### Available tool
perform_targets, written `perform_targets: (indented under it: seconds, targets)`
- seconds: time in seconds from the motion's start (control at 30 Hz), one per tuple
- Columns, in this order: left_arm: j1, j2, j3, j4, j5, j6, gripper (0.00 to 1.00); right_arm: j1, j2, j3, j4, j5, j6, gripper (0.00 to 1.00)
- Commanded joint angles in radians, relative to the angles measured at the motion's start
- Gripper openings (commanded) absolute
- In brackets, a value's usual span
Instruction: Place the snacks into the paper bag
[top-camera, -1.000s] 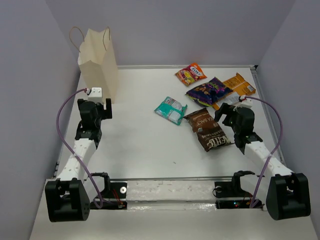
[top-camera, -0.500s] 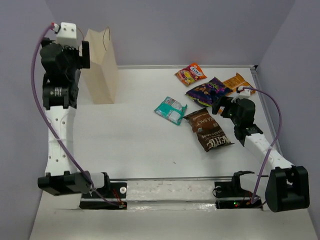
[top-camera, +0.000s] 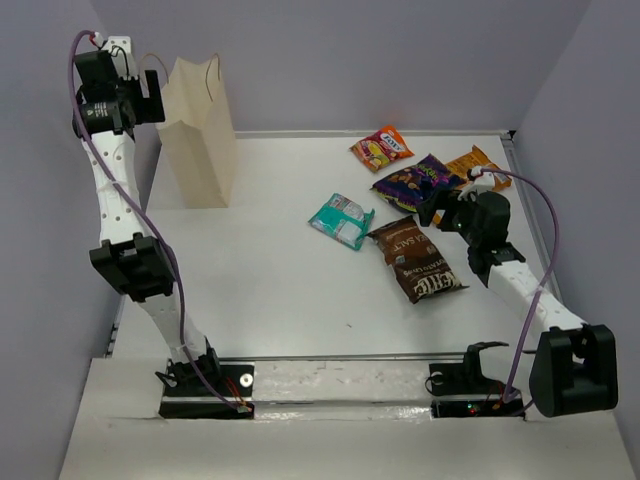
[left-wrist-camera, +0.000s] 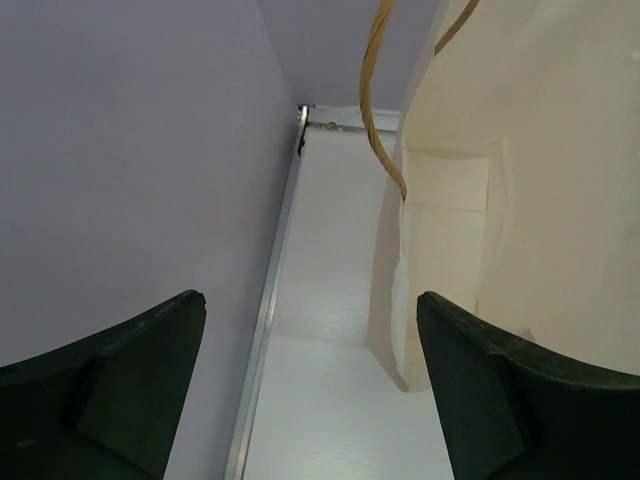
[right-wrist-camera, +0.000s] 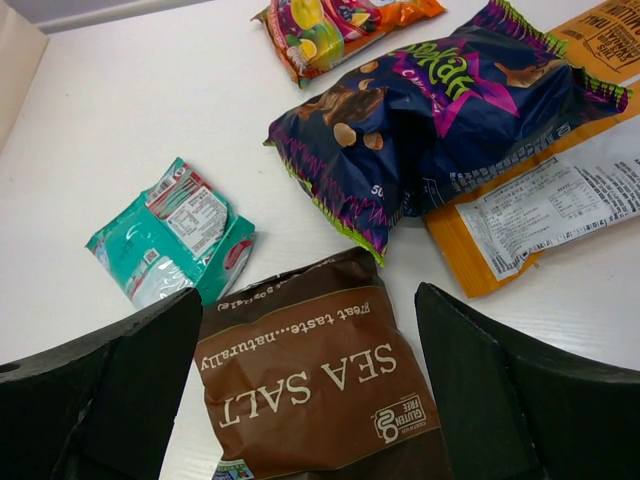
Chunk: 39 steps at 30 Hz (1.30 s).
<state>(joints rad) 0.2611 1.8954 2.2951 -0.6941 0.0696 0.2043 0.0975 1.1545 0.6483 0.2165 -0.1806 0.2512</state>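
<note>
Nearest the arm bases, we recorded the dark brown packet (top-camera: 418, 260) lying flat on the white table (top-camera: 260, 290), right of centre, printed face up. We found the right gripper (right-wrist-camera: 308, 298) poised over that packet's far end, its fingers spread wide and grasping nothing. From the wrist view we could tell that the fingertips touched neither the packet nor the table.

Just left of the same end lay the teal packet (top-camera: 341, 220), crumpled and slightly tilted. Whether it touched the brown packet could not be determined.

Beyond the gripper we noted the purple packet (top-camera: 418, 182), resting partly on top of the orange packet (top-camera: 478, 165). The orange packet extended to the right of it, with a white label panel facing up. Farther back, near the rear edge of the table, lay the red-orange packet (top-camera: 382, 148), just beside the purple one.

All five packets lay on the right half of the table, well apart from the paper bag (top-camera: 198, 135). The bag stood upright at the far left corner, with its cord handles raised above its top edge.

We observed the left gripper (top-camera: 143, 98) held high beside the bag's left side, near its top edge. Its fingers were fully released and empty, with one handle loop hanging across its wrist view
</note>
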Motion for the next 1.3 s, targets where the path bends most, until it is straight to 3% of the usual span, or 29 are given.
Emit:
perform_targets:
  seconds: [0.0,0.2,0.4,0.57,0.6,0.63,0.7,0.73,0.8,0.83,0.93,1.1,1.27]
  targets:
    - [0.001,-0.027,0.012,0.02,0.035,0.021,0.99,-0.004,-0.041,0.008,0.031,-0.016,-0.003,0.92]
    - [0.001,0.039,-0.005,0.105,0.039,-0.018,0.98,-0.004,-0.075,-0.009,0.008,0.003,0.008,0.92]
    - [-0.019,0.111,-0.016,0.102,0.139,-0.036,0.92,-0.004,-0.096,0.005,-0.023,0.036,0.01,0.92]
    - [-0.029,0.134,-0.049,0.127,0.104,-0.043,0.89,-0.004,-0.096,0.028,-0.048,0.055,-0.003,0.92]
    - [-0.028,0.14,-0.046,0.134,0.095,-0.048,0.84,-0.004,-0.095,0.033,-0.055,0.055,-0.003,0.92]
    - [-0.028,0.148,-0.043,0.136,0.084,-0.051,0.71,-0.004,-0.09,0.037,-0.058,0.055,-0.001,0.91]
    - [-0.028,0.149,-0.037,0.14,0.093,-0.063,0.57,-0.004,-0.078,0.053,-0.077,0.065,0.002,0.88]
    - [-0.028,0.145,-0.04,0.139,0.114,-0.071,0.42,-0.004,-0.07,0.06,-0.088,0.073,0.003,0.87]
    - [-0.029,0.133,-0.058,0.136,0.145,-0.086,0.32,-0.004,-0.052,0.095,-0.136,0.082,0.003,0.84]
    - [-0.028,0.113,-0.069,0.136,0.172,-0.092,0.2,-0.004,-0.026,0.111,-0.158,0.075,-0.001,0.8]
    - [-0.03,0.05,-0.146,0.139,0.225,-0.129,0.0,0.014,0.046,0.189,-0.251,0.047,0.0,0.73]
    - [-0.045,-0.1,-0.342,0.166,0.257,-0.169,0.0,0.197,0.146,0.298,-0.293,0.134,-0.033,0.73]
    - [-0.071,-0.211,-0.466,0.171,0.262,-0.244,0.0,0.295,0.335,0.462,-0.301,0.128,-0.004,0.74]
